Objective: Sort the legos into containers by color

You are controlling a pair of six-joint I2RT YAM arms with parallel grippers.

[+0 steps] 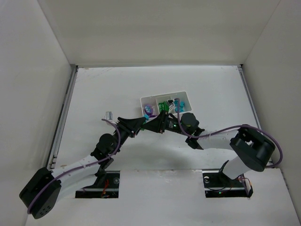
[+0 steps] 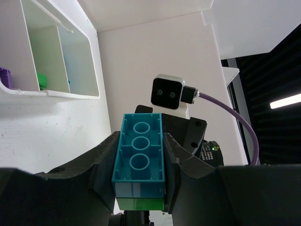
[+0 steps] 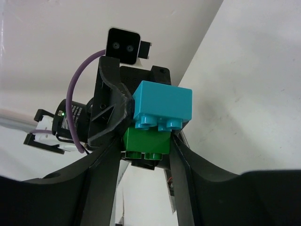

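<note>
My left gripper (image 2: 141, 141) pinches a teal brick (image 2: 139, 157) stuck on a green brick (image 3: 146, 140). My right gripper (image 3: 146, 147) has a finger on each side of the green one, but I cannot tell if it squeezes. Just above my hands, mid top view, the white tray (image 1: 164, 95) holds purple legos (image 1: 149, 110), green legos (image 1: 163, 105) and teal legos (image 1: 178, 102), each in its own box. I think this stuck pair is what is left to pull apart and drop in.
</note>
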